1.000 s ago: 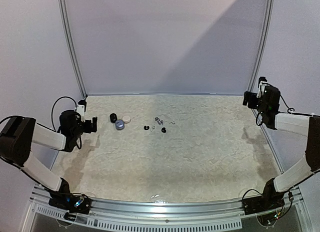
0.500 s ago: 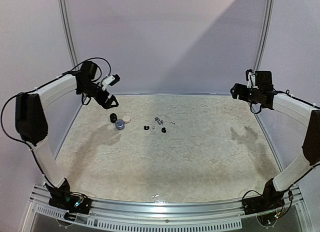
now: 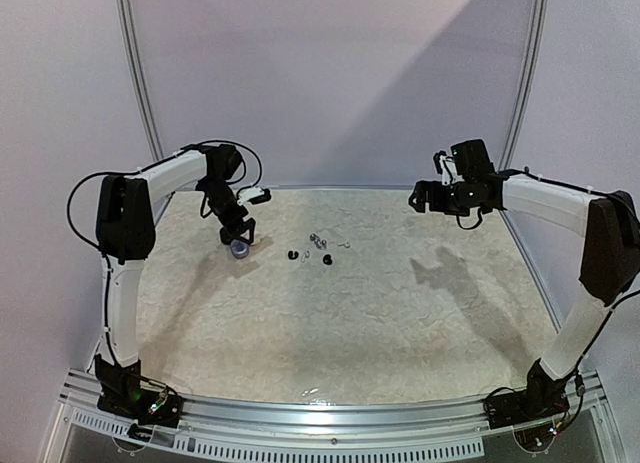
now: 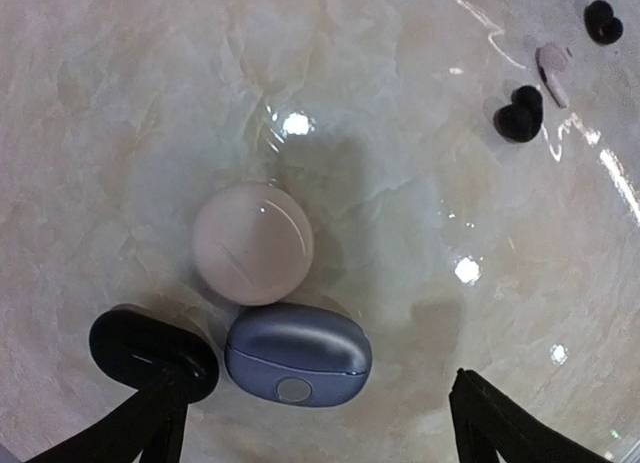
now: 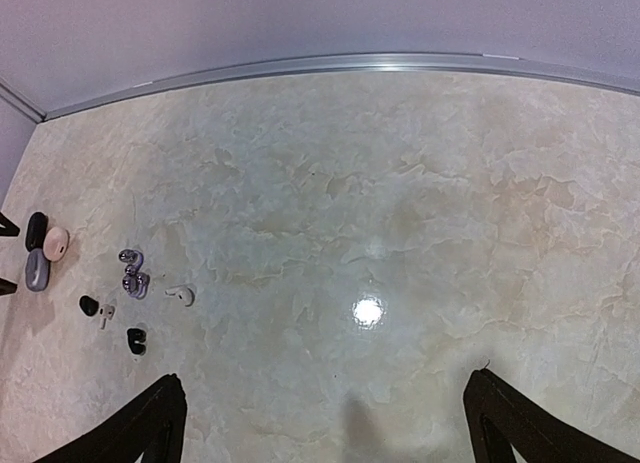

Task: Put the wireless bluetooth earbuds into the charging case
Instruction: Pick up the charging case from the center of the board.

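Several tiny earbuds lie at the back middle of the table: two glossy black ones point(image 3: 293, 254) point(image 3: 327, 260) and whitish and silver ones point(image 3: 315, 240) between and behind them. In the left wrist view the black buds point(image 4: 520, 113) and a whitish bud point(image 4: 553, 61) sit at the top right. A closed blue-grey case point(image 4: 298, 355) lies between my left gripper's open fingers, touching a round pinkish-white case point(image 4: 252, 243), with a black case point(image 4: 150, 348) beside the left finger. My left gripper point(image 3: 240, 235) hovers open just above the cases. My right gripper point(image 3: 415, 198) is open and empty, high at the back right.
The right wrist view shows the three cases point(image 5: 40, 253) at its far left edge, the earbuds point(image 5: 132, 268) near them, and bare marbled table point(image 5: 400, 233) ahead. A metal rail point(image 3: 330, 188) and the white back wall bound the table.
My left arm swung from the left edge up and over to the cases. My right arm moved from the right edge leftward toward the back middle. Cases and earbuds stayed put.
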